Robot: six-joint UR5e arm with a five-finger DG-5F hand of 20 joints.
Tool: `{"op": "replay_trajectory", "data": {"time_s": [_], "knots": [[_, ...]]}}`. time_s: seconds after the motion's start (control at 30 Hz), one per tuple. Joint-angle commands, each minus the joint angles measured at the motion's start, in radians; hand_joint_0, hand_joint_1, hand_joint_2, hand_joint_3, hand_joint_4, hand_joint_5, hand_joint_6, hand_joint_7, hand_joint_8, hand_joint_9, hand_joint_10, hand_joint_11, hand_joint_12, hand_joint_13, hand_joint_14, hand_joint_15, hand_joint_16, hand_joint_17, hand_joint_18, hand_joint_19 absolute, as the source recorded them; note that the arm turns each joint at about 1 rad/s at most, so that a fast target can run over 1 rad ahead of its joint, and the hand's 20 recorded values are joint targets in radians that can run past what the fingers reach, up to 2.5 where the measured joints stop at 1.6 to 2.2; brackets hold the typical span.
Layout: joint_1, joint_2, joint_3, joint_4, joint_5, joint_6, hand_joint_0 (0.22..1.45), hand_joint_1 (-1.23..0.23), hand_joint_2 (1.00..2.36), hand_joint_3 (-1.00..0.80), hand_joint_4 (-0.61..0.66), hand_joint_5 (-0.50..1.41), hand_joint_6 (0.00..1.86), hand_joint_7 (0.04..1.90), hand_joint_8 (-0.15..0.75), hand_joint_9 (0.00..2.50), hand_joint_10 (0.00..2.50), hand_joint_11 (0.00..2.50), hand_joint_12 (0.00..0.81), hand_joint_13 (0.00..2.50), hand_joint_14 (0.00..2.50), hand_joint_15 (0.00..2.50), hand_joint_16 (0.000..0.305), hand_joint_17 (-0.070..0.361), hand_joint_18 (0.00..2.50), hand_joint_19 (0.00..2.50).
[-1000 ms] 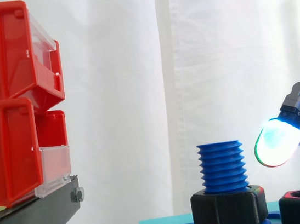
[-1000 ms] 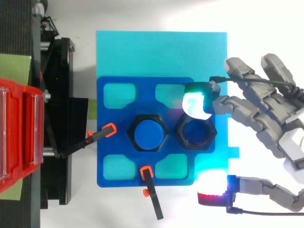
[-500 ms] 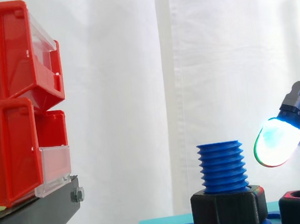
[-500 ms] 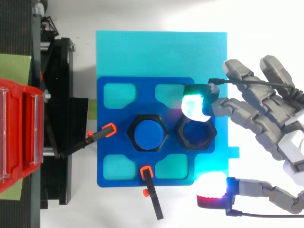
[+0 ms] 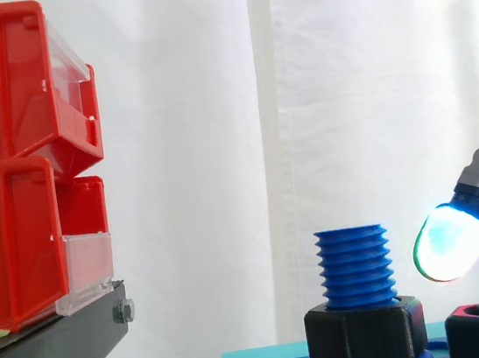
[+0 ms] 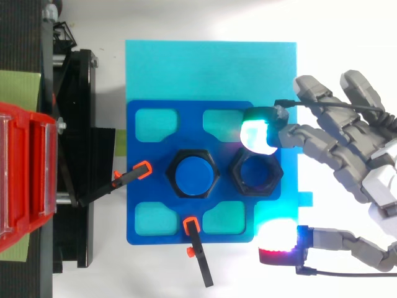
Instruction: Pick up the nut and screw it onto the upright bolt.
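1. Compared with one second ago, the glowing fingertip pad (image 5: 447, 243) is sitting a little lower in the side view, closer to the top of the nut (image 6: 256, 172).
2. The robot hand (image 6: 347, 158) is reaching in from the right with its fingers spread and relaxed, and it is holding nothing.
3. From above, that fingertip pad is hovering over the far rim of the nut, while the thumb pad (image 6: 277, 244) is glowing white and red on the near side, just off the right near corner of the blue plate (image 6: 142, 186).
4. The nut is lying flat on the blue plate, just to the right of the bolt (image 5: 354, 265), and no pad is touching it in the side view.
5. The bolt is standing upright, with a second black nut (image 5: 363, 332) sitting around its base.
6. The blue plate is lying on a cyan mat (image 6: 211, 68), and two orange-tipped clamps (image 6: 141, 169) are pressing on its left and near edges.
7. Red bins (image 5: 7, 157) are resting on a black stand (image 5: 51, 354) at the left, before the white curtain (image 5: 218, 146).
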Motion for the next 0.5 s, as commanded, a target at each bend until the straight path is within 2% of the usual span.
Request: {"op": "replay_trajectory", "data": {"time_s": [0.0, 0.1, 0.17, 0.47], "knots": [[0.001, 0.001, -0.003, 0.016, 0.002, -0.001, 0.40, -0.81, 1.00, -0.50, 0.19, -0.30, 0.50, 0.63, 0.295, 0.00, 0.00, 0.00, 0.438, 0.04, 0.00, 0.00, 0.059, 0.134, 0.00, 0.00], [-0.006, -0.007, -0.003, 0.017, -0.001, -0.001, 0.40, -0.80, 1.00, -0.50, 0.19, -0.30, 0.50, 0.63, 0.295, 0.00, 0.00, 0.00, 0.438, 0.04, 0.00, 0.00, 0.060, 0.134, 0.00, 0.00], [-0.004, -0.018, -0.003, 0.016, -0.001, 0.002, 0.40, -0.80, 1.00, -0.50, 0.19, -0.30, 0.50, 0.63, 0.296, 0.00, 0.00, 0.00, 0.439, 0.04, 0.00, 0.00, 0.059, 0.133, 0.00, 0.00], [-0.007, -0.018, -0.003, 0.028, -0.001, 0.004, 0.40, -0.77, 1.00, -0.50, 0.20, -0.30, 0.50, 0.63, 0.299, 0.00, 0.00, 0.00, 0.440, 0.05, 0.00, 0.00, 0.059, 0.133, 0.00, 0.00]]}}
